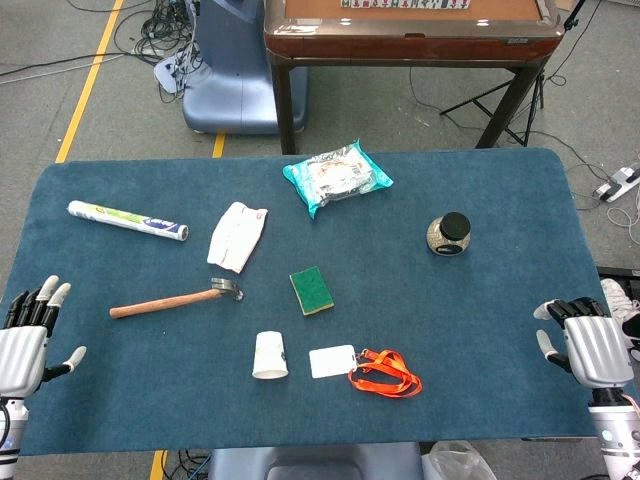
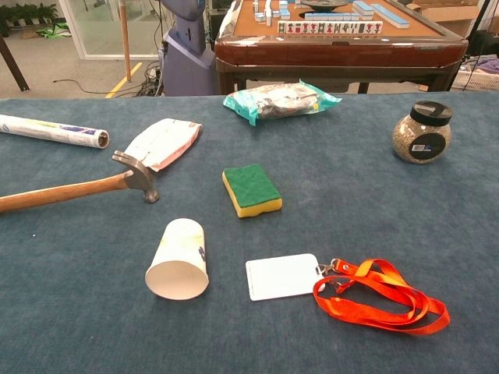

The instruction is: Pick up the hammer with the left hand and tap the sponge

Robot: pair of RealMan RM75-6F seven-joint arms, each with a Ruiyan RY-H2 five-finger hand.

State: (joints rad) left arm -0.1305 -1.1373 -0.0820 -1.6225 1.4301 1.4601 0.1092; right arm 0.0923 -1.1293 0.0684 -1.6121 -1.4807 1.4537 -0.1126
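A hammer [image 1: 175, 299] [image 2: 78, 188] with a wooden handle and steel claw head lies flat on the blue table, head to the right. To its right a green-topped yellow sponge [image 1: 312, 290] [image 2: 251, 190] rests on the cloth. At the table's near left edge my left hand [image 1: 28, 335] is open with its fingers spread, well left of the handle's end. My right hand [image 1: 588, 345] hovers at the near right edge, fingers apart and holding nothing. Neither hand shows in the chest view.
A tipped paper cup [image 1: 269, 355] [image 2: 179, 259] and a white badge with orange lanyard [image 1: 380, 369] [image 2: 374, 296] lie near the front. Behind are a white pouch [image 1: 237, 236], a foil roll [image 1: 127, 220], a teal packet [image 1: 337, 176] and a black-lidded jar [image 1: 449, 236]. A wooden table [image 1: 410, 35] stands beyond.
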